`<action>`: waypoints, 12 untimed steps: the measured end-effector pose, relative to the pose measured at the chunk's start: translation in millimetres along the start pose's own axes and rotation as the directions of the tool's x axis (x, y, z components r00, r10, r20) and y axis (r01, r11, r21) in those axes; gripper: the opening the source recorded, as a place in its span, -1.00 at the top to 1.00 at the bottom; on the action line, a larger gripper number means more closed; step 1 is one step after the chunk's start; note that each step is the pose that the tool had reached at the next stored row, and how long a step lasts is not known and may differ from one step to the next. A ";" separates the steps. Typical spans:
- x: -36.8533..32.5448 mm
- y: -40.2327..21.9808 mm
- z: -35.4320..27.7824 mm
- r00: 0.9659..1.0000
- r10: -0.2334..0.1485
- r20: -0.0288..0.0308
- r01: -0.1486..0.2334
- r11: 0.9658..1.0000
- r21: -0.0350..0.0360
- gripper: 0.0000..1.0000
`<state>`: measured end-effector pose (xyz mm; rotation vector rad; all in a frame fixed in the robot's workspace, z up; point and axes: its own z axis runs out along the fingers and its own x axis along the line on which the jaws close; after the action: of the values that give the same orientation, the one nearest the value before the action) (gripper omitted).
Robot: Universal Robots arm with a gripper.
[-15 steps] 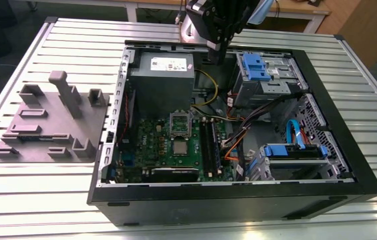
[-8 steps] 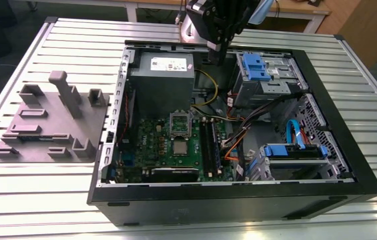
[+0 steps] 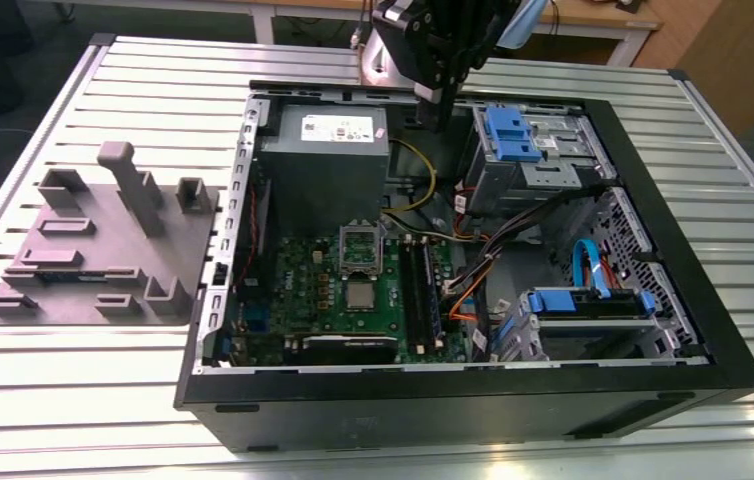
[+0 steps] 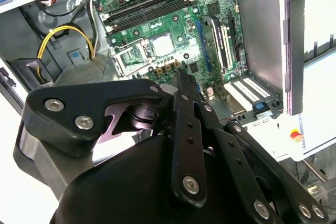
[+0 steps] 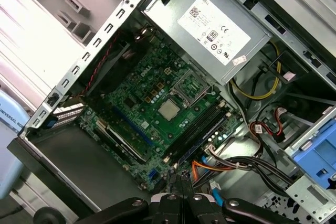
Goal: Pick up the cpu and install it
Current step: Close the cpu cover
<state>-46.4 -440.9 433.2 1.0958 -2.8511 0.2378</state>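
a ribbed aluminium table [image 3: 110, 400] carries a black open-sided computer case [image 3: 484, 405], its walls framing the work on every side. on the exterior view's clock face, a grey moulded parts fixture [image 3: 97, 250] lies on the table at nine o'clock from the case, apart from it.

inside, a green circuit board [image 3: 300, 300] lies flat on the case floor. the cpu [image 3: 357, 292], a small square chip with a silvery-grey metal top, rests flat on that board with its metal face up. it is square, so no long axis shows; its edges run in line with the board's edges. both wrist views show it too [image 4: 163, 44] [image 5: 168, 109].

the socket's open metal frame [image 3: 357, 247] sits just beside it at twelve o'clock, and the tall grey metal box with a white label [image 3: 324, 170] stands beyond that. long black memory sticks [image 3: 417, 285] run near it at three o'clock. the space straight above the chip is open.

the black gripper [image 3: 440, 120] hangs high at one o'clock from the chip, well apart from it, over the case's far edge. its fingers [image 5: 176, 184] are pressed together with nothing between them.
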 end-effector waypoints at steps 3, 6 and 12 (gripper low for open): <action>0.0 0.0 0.0 1.000 0.000 -0.001 0.000 1.000 0.001 0.80; 0.0 0.0 0.0 1.000 0.000 -0.002 0.000 1.000 0.002 0.80; 0.0 0.0 0.0 1.000 0.000 -0.006 0.000 1.000 0.006 0.80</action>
<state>-46.4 -440.9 433.2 1.0943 -2.8474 0.2496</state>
